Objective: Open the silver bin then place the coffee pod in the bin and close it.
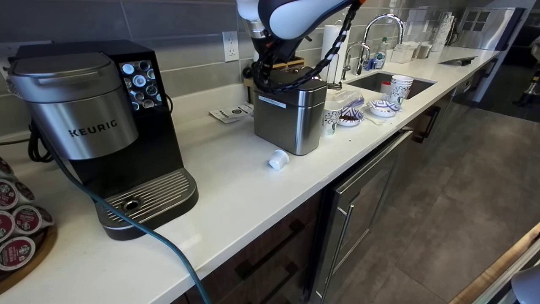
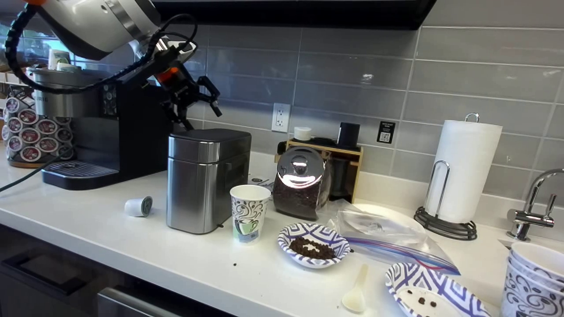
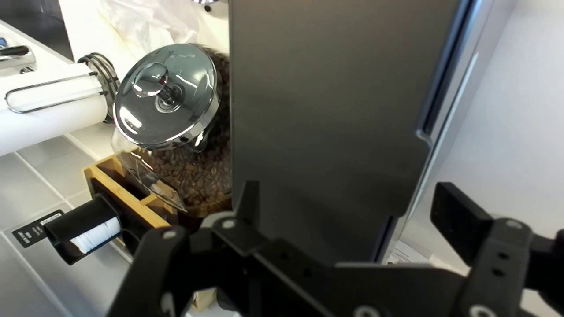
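The silver bin [image 1: 280, 120] stands on the counter and also shows in an exterior view [image 2: 192, 193]. Its dark lid [image 2: 213, 134] lies flat and closed; it fills the middle of the wrist view [image 3: 326, 110]. The white coffee pod [image 1: 279, 160] lies on its side on the counter just in front of the bin, and it also shows in an exterior view [image 2: 134, 207]. It is out of the wrist view. My gripper [image 2: 203, 121] is open and empty, just above the lid's back part. In the wrist view its fingers [image 3: 348, 196] are wide apart, one over the lid, one beyond its edge.
A Keurig machine [image 1: 93, 114] stands beside the bin, with a teal cable [image 1: 147, 230] in front. A paper cup [image 2: 249, 218] stands close against the bin's other side. A coffee bean jar [image 2: 297, 189], a bean bowl [image 2: 313, 259] and a paper towel roll [image 2: 467, 171] are farther along.
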